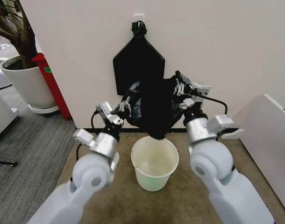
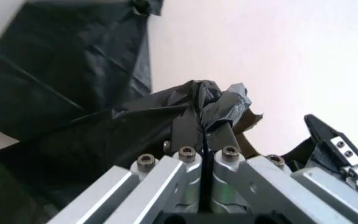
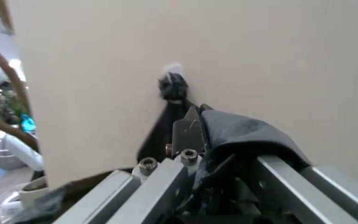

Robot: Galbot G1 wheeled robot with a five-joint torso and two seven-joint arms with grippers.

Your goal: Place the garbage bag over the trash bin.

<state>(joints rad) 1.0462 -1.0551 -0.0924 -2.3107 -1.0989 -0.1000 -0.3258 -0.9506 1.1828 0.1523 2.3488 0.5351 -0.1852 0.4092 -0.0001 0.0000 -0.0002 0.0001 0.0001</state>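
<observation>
Two hands (image 1: 128,103) (image 1: 180,88) pinch one garbage bag (image 1: 154,109) above one trash bin (image 1: 154,163)

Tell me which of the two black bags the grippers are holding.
The loose, rumpled garbage bag, held by the left gripper and right gripper above the trash bin. The flat, knotted bag bundle hangs untouched on the wall behind.

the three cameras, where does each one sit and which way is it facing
Head view: on the robot's head, looking forward and down at the trash bin on the floor by the wall; both arms show, the left gripper and right gripper holding the garbage bag above it.
Left wrist view: on the left arm's wrist, looking along its jaws, shut on the bag, toward the wall.
Right wrist view: on the right arm's wrist, looking past its jaws and the bag at the wall.
Shared: all three views show the black bag bundle hanging on the wall.
</observation>
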